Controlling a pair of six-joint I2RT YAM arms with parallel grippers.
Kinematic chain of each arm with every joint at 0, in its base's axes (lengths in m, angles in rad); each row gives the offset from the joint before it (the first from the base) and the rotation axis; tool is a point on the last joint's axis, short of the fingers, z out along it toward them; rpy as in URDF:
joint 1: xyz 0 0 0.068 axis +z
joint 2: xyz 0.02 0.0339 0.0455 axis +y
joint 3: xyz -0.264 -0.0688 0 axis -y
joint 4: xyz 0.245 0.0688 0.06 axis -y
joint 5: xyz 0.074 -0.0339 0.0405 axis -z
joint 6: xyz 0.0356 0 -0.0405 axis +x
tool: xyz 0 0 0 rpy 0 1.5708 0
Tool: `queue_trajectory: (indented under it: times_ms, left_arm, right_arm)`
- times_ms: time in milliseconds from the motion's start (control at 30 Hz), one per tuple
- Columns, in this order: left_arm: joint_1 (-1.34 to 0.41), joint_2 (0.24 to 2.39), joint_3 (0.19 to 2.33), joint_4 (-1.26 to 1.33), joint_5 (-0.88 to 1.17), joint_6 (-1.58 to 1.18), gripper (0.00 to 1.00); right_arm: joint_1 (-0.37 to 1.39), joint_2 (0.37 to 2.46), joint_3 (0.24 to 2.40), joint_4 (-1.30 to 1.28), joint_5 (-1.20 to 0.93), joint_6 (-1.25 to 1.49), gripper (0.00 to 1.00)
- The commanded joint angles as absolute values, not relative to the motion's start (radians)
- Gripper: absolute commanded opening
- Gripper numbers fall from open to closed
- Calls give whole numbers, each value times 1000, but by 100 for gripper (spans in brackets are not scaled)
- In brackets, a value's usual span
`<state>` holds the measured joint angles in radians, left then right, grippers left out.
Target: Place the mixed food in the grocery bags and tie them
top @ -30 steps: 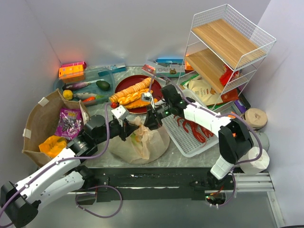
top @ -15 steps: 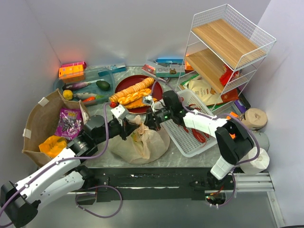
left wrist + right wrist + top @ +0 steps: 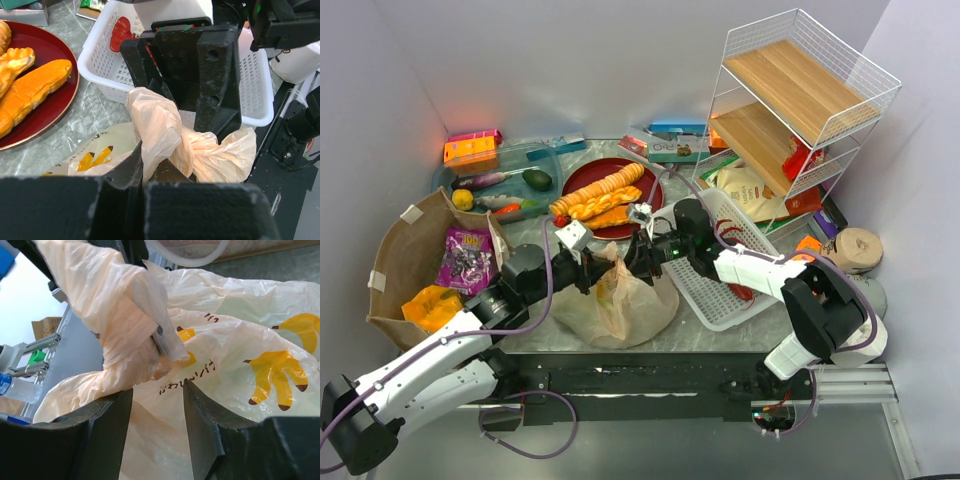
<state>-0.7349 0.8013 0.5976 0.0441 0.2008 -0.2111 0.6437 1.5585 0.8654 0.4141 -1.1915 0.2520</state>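
The tan plastic bag (image 3: 620,300) with orange marks lies at the table's near middle, its handles twisted into a knot (image 3: 125,340). My left gripper (image 3: 592,268) is shut on a twisted handle strip (image 3: 155,130). My right gripper (image 3: 638,256) faces it from the right, jaws open (image 3: 157,405) against the bag just below the knot; its black fingers (image 3: 215,75) also show in the left wrist view. The brown paper bag (image 3: 395,235) stands at the left and holds a purple packet (image 3: 467,255) and an orange packet (image 3: 430,305).
A white slotted basket (image 3: 720,290) with red items sits right of the plastic bag. A red plate (image 3: 582,178) of bread and a clear tray (image 3: 545,160) of vegetables are behind. A wire shelf (image 3: 800,90) stands at the back right, with paper rolls (image 3: 860,245) beside it.
My right arm has turned slightly, its gripper staying at the bag's knot. My left gripper has stayed in place, still holding the handle.
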Motion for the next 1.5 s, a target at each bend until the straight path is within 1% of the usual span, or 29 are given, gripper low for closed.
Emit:
queue_trajectory:
  times_ms: [0, 100, 167, 400, 533, 700, 800, 833, 900, 933, 1000, 1033, 1067, 1100, 1167, 1200, 1233, 1267, 1300, 1333, 1367, 1400, 1433, 1467]
  left_arm:
    - [-742, 795, 577, 110, 175, -247, 1]
    - [-744, 795, 566, 123, 176, -265, 1]
    - [-746, 795, 566, 118, 173, -270, 1]
    - [-753, 778, 555, 141, 190, -291, 1]
    - [-755, 784, 558, 135, 199, -305, 1]
    - [-756, 762, 535, 158, 210, -324, 1]
    - [-758, 768, 526, 172, 224, -337, 1]
    - [-756, 770, 525, 181, 232, -345, 1]
    - [-756, 775, 517, 189, 236, -353, 1]
    - [-756, 775, 517, 186, 229, -354, 1]
    - [-756, 769, 528, 151, 196, -345, 1]
    - [-756, 765, 541, 134, 183, -336, 1]
    - [-756, 758, 549, 115, 160, -331, 1]
    - [-756, 753, 555, 88, 152, -325, 1]
    - [-756, 744, 575, 63, 129, -322, 3]
    - [-756, 741, 581, 57, 108, -325, 7]
    - [-756, 739, 592, 45, 103, -327, 14]
    - [-756, 736, 597, 40, 98, -327, 38]
    - [-756, 735, 603, 32, 85, -333, 49]
    - [-756, 733, 621, 12, 72, -333, 56]
    - [-756, 727, 633, 3, 58, -331, 66]
    - [-756, 721, 647, -30, 32, -324, 71]
    - [-756, 716, 679, -75, 11, -321, 88]
    - [-756, 703, 693, -98, 3, -315, 92]
  right_arm:
    - [655, 1505, 831, 629, -1171, 347, 54]
    - [660, 1508, 815, 719, -1143, 391, 54]
    - [661, 1508, 801, 773, -1134, 420, 56]
    - [676, 1532, 807, 794, -1089, 423, 61]
    - [676, 1542, 796, 819, -1062, 439, 67]
    - [680, 1539, 793, 815, -1019, 431, 68]
    - [678, 1543, 796, 845, -1020, 449, 61]
    - [678, 1545, 799, 854, -1022, 460, 51]
    - [678, 1549, 801, 876, -1028, 483, 38]
    - [677, 1549, 802, 879, -1026, 486, 27]
    - [676, 1540, 799, 862, -1023, 486, 17]
    - [676, 1536, 793, 848, -1017, 474, 10]
    - [675, 1528, 790, 832, -1011, 465, 7]
    - [675, 1513, 788, 772, -1002, 451, 1]
    - [676, 1493, 785, 711, -982, 402, 0]
    - [678, 1473, 775, 662, -973, 390, 0]
    - [677, 1462, 769, 647, -959, 374, 0]
    - [675, 1451, 762, 640, -957, 371, 0]
    - [675, 1433, 752, 618, -953, 371, 0]
    - [673, 1424, 749, 606, -950, 365, 0]
    - [675, 1407, 747, 597, -940, 364, 0]
    - [675, 1399, 738, 591, -934, 362, 0]
    - [675, 1393, 733, 585, -930, 362, 0]
    - [675, 1384, 730, 581, -924, 362, 0]
